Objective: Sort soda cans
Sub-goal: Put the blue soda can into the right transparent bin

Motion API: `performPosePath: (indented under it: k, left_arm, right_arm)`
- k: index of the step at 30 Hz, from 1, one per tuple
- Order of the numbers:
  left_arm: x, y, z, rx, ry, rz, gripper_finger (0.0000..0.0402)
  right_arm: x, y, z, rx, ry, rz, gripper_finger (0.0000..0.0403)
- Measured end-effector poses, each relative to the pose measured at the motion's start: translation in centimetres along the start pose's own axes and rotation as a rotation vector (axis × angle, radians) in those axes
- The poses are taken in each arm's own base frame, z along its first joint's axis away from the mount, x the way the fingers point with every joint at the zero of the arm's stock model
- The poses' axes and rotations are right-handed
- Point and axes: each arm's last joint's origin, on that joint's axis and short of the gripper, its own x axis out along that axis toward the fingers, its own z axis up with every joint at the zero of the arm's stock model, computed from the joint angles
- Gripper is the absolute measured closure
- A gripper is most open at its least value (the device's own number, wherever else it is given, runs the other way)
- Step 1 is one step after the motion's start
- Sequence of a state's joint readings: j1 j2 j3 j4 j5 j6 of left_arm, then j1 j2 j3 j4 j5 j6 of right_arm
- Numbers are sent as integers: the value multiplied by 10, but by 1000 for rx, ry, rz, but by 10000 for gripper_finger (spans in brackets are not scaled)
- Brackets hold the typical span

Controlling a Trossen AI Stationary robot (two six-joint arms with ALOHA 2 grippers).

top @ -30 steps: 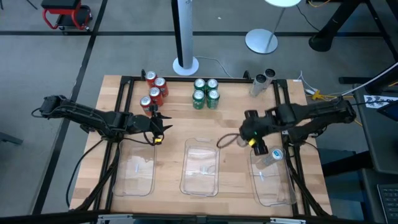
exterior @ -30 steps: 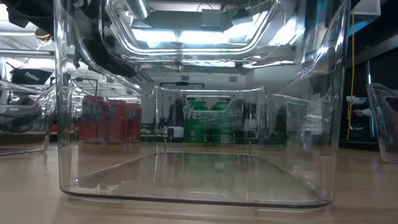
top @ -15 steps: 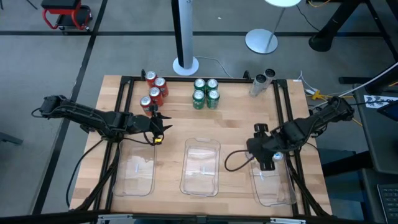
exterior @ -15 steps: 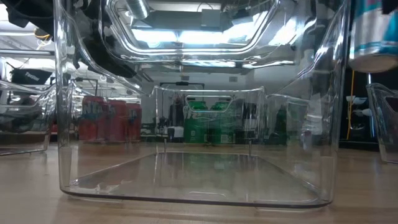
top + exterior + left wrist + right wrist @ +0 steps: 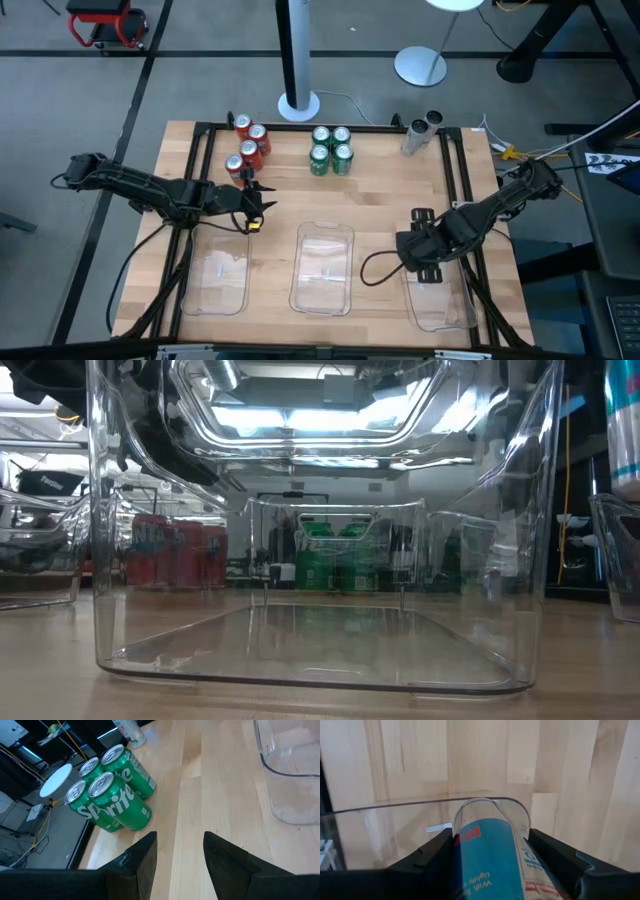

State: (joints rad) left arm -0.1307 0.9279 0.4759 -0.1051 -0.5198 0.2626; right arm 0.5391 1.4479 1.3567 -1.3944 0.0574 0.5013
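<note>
1. A wooden bench (image 5: 370,190) holds three clear plastic trays in a row along its near side, with groups of soda cans at the far side.
2. The right gripper (image 5: 492,865) is clamped on a silver and blue can (image 5: 490,855), one finger on each side of its round wall. The can lies lengthwise between the fingers, its end pointing down over the right tray (image 5: 395,825).
3. From above, the right arm hangs over the right tray (image 5: 440,300) and hides the can it carries.
4. The can looks stiff but thin-walled, so a hard squeeze would probably dent it. Its smooth painted side is likely slippery. The middle of the wall, taken across the width, seems the surest place to hold.
5. Whether the can is full or empty cannot be told.
6. The left gripper (image 5: 180,855) is part open and empty, well above bare wood. Four green cans (image 5: 112,790) stand upright together ahead of it, well apart from its fingers.
7. Four red cans (image 5: 248,146) stand at the far left of the bench, the nearest one just beside the left gripper (image 5: 252,205).
8. Two more silver cans (image 5: 421,133) wait at the far right corner.
</note>
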Motion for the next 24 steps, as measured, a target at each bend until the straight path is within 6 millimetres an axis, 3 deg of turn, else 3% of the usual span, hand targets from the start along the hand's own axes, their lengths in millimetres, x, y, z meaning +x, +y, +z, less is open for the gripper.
performPosePath:
  k: [6,24]
  left_arm:
    - [0,0,0,0,1,0,249]
    - [0,0,1,-6,-9,3,249]
  right_arm:
    - [11,3,1,-12,41,-6,167]
    - [70,1,-13,-44,112,19,167]
